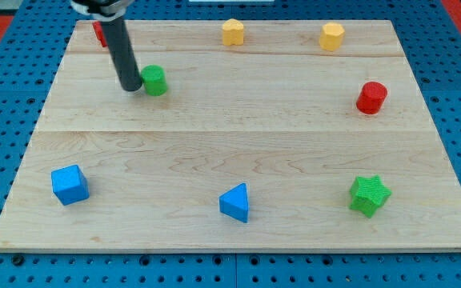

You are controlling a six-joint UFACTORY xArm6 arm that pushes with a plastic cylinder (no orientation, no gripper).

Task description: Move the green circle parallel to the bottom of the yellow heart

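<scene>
The green circle (155, 80) is a small green cylinder in the upper left part of the wooden board. The yellow heart (233, 32) sits near the view's top edge, right of the green circle and higher up. My tip (130, 86) rests on the board just left of the green circle, touching it or nearly so. The dark rod rises from there toward the view's top left.
A yellow hexagon (332, 36) sits at the top right. A red cylinder (371, 98) is at the right. A red block (100, 34) is partly hidden behind the rod. A blue cube (70, 185), blue triangle (235, 202) and green star (369, 195) line the bottom.
</scene>
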